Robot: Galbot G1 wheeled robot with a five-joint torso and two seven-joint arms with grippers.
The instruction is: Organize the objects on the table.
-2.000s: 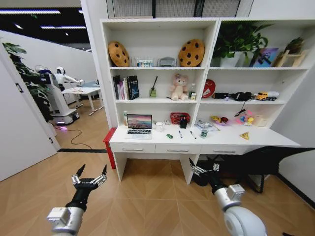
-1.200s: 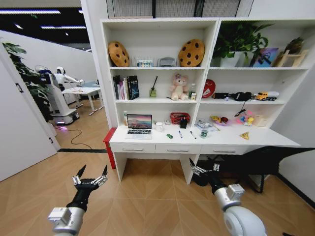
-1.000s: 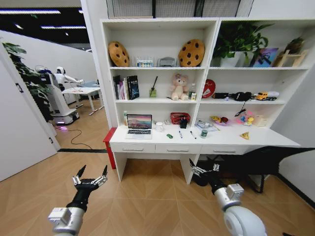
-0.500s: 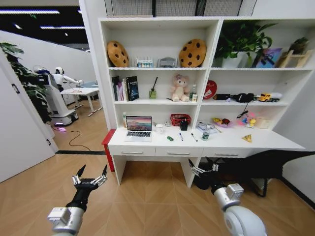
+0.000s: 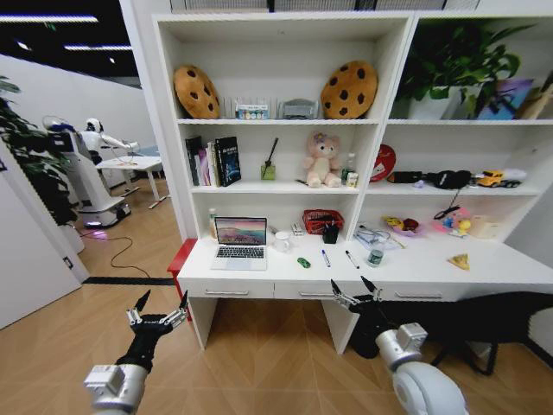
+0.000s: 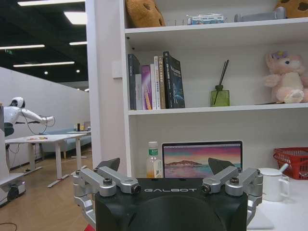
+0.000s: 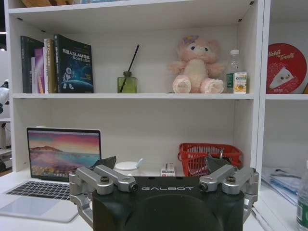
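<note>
At twelve o'clock, laptop and pens crowd the table; both empty claws, left gripper and right gripper, gape wide, so careless reaches risk sweeping them off.

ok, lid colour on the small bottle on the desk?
White. The small bottle stands right of the pens on the desk; head view shows it best.

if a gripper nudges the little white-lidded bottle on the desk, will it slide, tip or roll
The white-lidded bottle stands upright near the black pen, looking taller than wide, so a high push would probably tip it. Once on its side, its seemingly round body would likely roll along the smooth white desk top. It is small and clear, so probably light; a low nudge may simply slide it.
</note>
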